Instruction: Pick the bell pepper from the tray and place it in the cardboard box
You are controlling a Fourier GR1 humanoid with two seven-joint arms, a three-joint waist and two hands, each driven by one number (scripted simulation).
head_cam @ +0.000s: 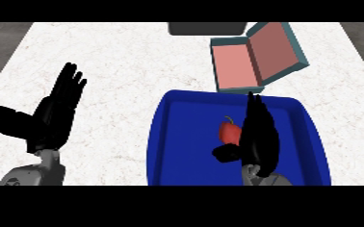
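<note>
A red bell pepper [229,132] with a green stem lies in the middle of the blue tray [177,139]. My right hand [256,137] is over the tray, right of the pepper, fingers straight and pointing away, thumb [226,153] stretched out below the pepper. The hand touches or nearly touches the pepper's right side and hides part of it. The cardboard box [238,67] stands just beyond the tray, pink inside with teal edges, its lid [279,50] folded open to the right. My left hand [60,108] rests open at the left, fingers up.
A dark grey object [206,28] sits at the counter's far edge, behind the box. White speckled counter [121,57] stretches between my left hand and the tray.
</note>
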